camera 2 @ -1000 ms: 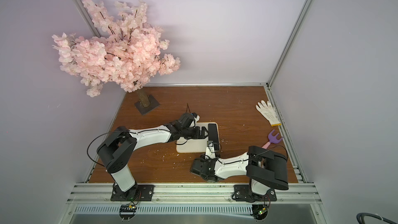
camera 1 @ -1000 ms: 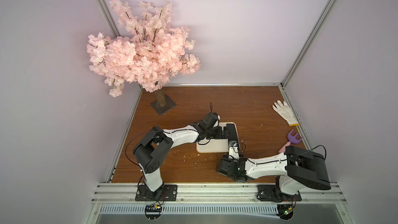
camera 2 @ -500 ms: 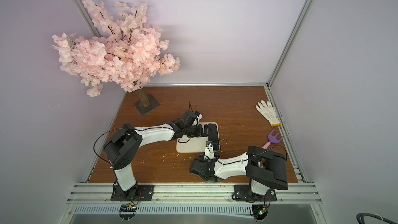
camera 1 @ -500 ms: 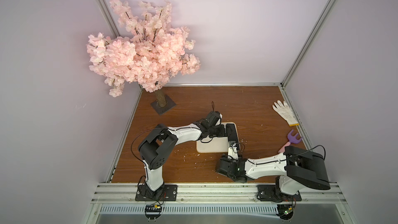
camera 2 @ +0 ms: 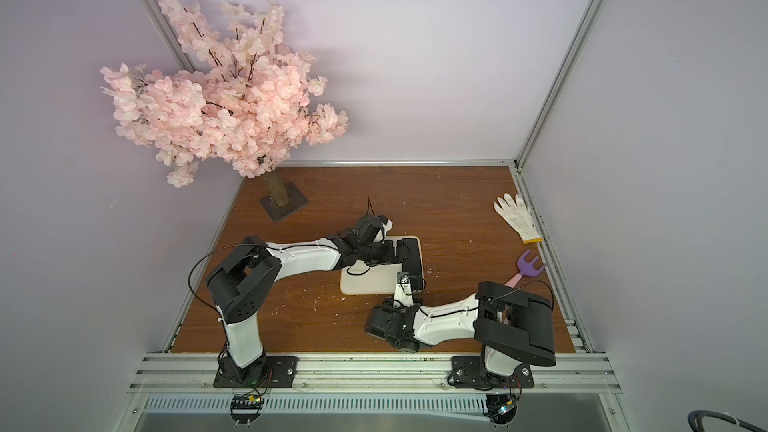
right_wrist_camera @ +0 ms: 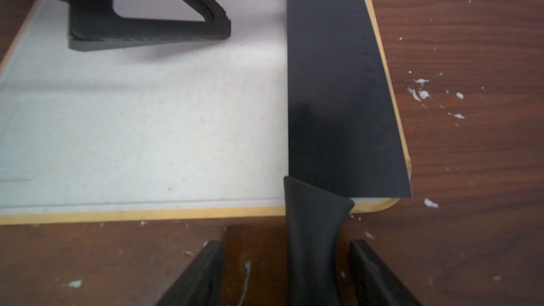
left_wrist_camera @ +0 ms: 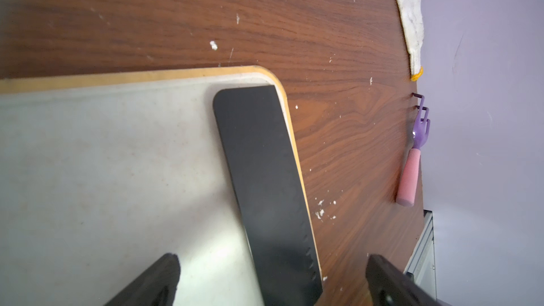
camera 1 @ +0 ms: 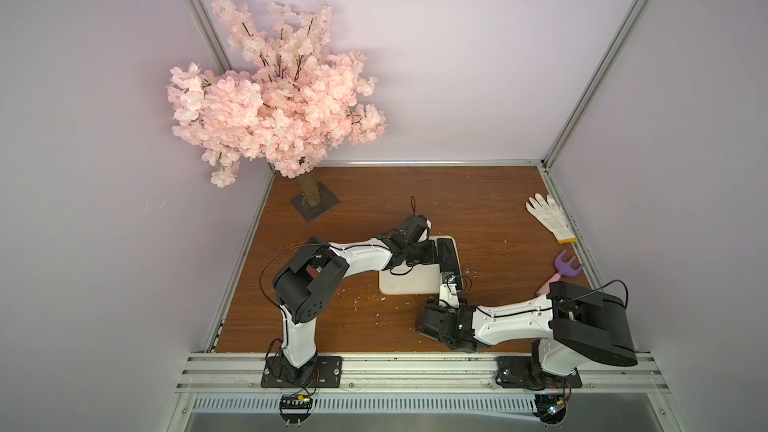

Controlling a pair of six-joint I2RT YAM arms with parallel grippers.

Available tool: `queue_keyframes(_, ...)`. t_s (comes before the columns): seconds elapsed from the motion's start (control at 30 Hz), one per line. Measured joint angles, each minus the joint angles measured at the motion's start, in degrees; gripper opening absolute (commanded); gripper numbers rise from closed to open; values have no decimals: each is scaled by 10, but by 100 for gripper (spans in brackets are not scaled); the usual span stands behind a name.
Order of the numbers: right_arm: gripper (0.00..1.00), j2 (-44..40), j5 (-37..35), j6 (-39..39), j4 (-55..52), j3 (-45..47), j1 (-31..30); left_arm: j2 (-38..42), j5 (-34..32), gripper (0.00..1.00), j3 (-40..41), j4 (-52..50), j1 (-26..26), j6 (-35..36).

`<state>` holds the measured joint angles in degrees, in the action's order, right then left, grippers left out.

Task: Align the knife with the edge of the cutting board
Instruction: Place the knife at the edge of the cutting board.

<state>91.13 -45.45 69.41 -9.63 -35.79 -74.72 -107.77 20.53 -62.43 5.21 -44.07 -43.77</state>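
Black knife [right_wrist_camera: 332, 83] lying flat on the board [right_wrist_camera: 147, 130], blade along the board's right short side, handle jutting past the near rim over the bench [camera 1: 353, 326]. The blade is not quite parallel: I read the tip as just inside the orange rim and the heel corner as overhanging it. Right tool [right_wrist_camera: 286, 244] spread, straddling the handle without pinching it; the handle sits nearer one finger than the other. Left tool [left_wrist_camera: 272, 257] likewise spread, straddling the blade and gripping nothing; whether a finger rests on the board I cannot tell.

Hazards, as I judge them:
- (a) If I close the right tool now, the nearer finger meets the handle first and would swing the blade, pushing the heel back in over the board.
- (b) A sideways touch from the left tool could skate the smooth blade off the board.
- (c) The left tool's outer finger hangs beyond the rim; lowered, it could catch and shove the board itself.

Against the frame one second earlier: the left arm [camera 1: 365, 257] has folded its elbow in toward the board and its tool has crept nearer the blade. Knife, board and right arm look unmoved.
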Motion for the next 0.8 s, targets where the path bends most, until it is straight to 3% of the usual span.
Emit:
queue_keyframes(0.17,60,0,0,0,-1,0,0,-5,1,100,0,0,-1,-2)
queue_keyframes(0.8,59,11,-7,4,-5,-9,0,-4,3,100,0,0,-2,-2)
